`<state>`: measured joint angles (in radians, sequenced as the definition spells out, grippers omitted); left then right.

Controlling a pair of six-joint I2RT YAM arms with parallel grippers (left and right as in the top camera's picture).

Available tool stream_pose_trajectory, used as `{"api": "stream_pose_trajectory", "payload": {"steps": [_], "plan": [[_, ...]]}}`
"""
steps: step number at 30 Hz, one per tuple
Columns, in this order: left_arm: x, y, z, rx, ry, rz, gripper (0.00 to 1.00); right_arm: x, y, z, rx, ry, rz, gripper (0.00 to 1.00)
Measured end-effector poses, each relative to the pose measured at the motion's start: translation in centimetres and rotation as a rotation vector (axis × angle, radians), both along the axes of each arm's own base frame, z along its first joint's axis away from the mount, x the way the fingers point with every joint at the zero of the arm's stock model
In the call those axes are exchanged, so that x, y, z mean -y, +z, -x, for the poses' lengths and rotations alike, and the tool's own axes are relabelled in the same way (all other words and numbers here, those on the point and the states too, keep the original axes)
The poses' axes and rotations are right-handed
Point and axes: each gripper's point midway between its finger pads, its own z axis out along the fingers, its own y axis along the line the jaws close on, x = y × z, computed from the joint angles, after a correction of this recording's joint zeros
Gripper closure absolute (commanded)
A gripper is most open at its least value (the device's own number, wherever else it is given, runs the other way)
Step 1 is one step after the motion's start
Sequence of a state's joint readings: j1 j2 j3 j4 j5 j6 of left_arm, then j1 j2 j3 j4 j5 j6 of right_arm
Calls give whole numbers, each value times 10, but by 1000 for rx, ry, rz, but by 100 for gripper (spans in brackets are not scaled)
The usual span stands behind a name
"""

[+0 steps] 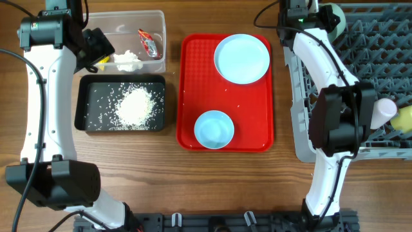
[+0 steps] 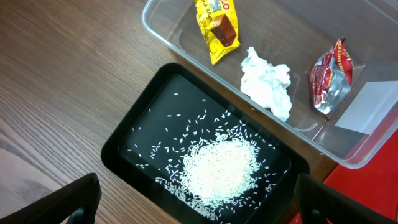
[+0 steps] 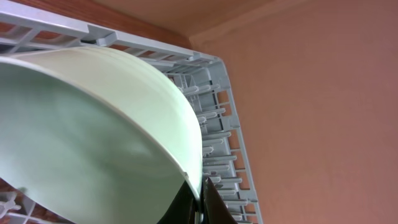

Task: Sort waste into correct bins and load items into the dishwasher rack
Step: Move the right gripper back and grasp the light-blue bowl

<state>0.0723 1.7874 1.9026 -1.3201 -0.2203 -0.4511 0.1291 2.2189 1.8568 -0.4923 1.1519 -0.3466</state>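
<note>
One green bowl (image 3: 93,143) is the piece in hand. The right gripper (image 3: 200,199) pinches its rim between pressed jaws, with the bowl tipped on edge over the far end of the rack (image 1: 380,58). That tilt probably suits slotting it between the pegs rather than laying it flat. Whether it touches the rack yet, the wrist view does not show.

Two cups, pink (image 1: 385,111) and yellow (image 1: 404,118), already lie at the rack's near right side. The plate (image 1: 241,58) and the blue bowl (image 1: 214,129) sit apart on the red tray (image 1: 193,84), so the loading looks about half done.

The waste seems sorted. The rice (image 2: 221,165) is heaped in the black tray (image 2: 112,149), with stray grains around the heap. The tub (image 2: 180,34), just beside it, holds a yellow wrapper (image 2: 217,28), a tissue (image 2: 267,84) and a red wrapper (image 2: 329,78). No grains dot the red tray.

The left gripper (image 2: 202,202) hangs above the two bins with its jaws spread wide, holding nothing. Parked there, it is well clear of the right arm's work.

The next move calls for a gentle release, as a rim-held bowl could roll or topple off the pegs.
</note>
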Motion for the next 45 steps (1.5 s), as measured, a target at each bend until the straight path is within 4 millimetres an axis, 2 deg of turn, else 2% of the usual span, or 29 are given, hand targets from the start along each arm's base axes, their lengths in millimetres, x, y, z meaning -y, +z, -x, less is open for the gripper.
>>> {"api": "stream_pose_trajectory", "payload": {"steps": [3,5,7,8,10,11,13,17,20,22,23,24,26,28,30,31,32,34,36,39,42,45], "plan": [[0,0,0,-1,0,0,0,-4,-5,3,-44,12,0,95],[0,0,0,0,0,0,0,-16,-11,6,-89,42,-3,68],[0,0,0,0,0,0,0,-37,-22,8,-164,104,-22,53],[0,0,0,0,0,0,0,-50,-28,10,-202,142,-34,40],[0,0,0,0,0,0,0,-73,-36,12,-244,198,-55,26],[0,0,0,0,0,0,0,-83,-39,14,-258,221,-64,15],[0,0,0,0,0,0,0,-96,-42,16,-255,235,-82,7],[0,0,0,0,0,0,0,-105,-49,21,-234,230,-132,3],[0,0,0,0,0,0,0,-125,-62,26,-238,266,-250,2],[0,0,0,-1,0,0,0,-149,-56,36,-236,315,-378,2],[0,0,0,0,0,0,0,-173,-41,48,-226,366,-521,3],[0,0,0,0,0,0,0,-186,-31,56,-225,400,-610,6],[0,0,0,0,0,0,0,-221,-11,84,-272,486,-857,13],[0,0,0,0,0,0,0,-256,-8,116,-381,542,-1083,20],[0,0,0,0,0,0,0,-273,-26,149,-519,526,-1185,23],[0,0,0,0,0,0,0,-287,-54,182,-647,490,-1238,24],[0,0,0,1,0,-1,0,-296,-75,202,-721,466,-1259,26],[0,0,0,1,0,0,0,-304,-114,233,-813,426,-1284,34],[0,0,0,0,0,0,0,-306,-141,256,-872,387,-1325,47],[0,0,0,0,0,0,0,-307,-153,263,-880,374,-1355,63],[0,0,0,0,0,0,0,-302,-163,267,-880,362,-1335,66],[0,0,0,0,0,0,0,-294,-166,258,-845,360,-1282,66]]}}
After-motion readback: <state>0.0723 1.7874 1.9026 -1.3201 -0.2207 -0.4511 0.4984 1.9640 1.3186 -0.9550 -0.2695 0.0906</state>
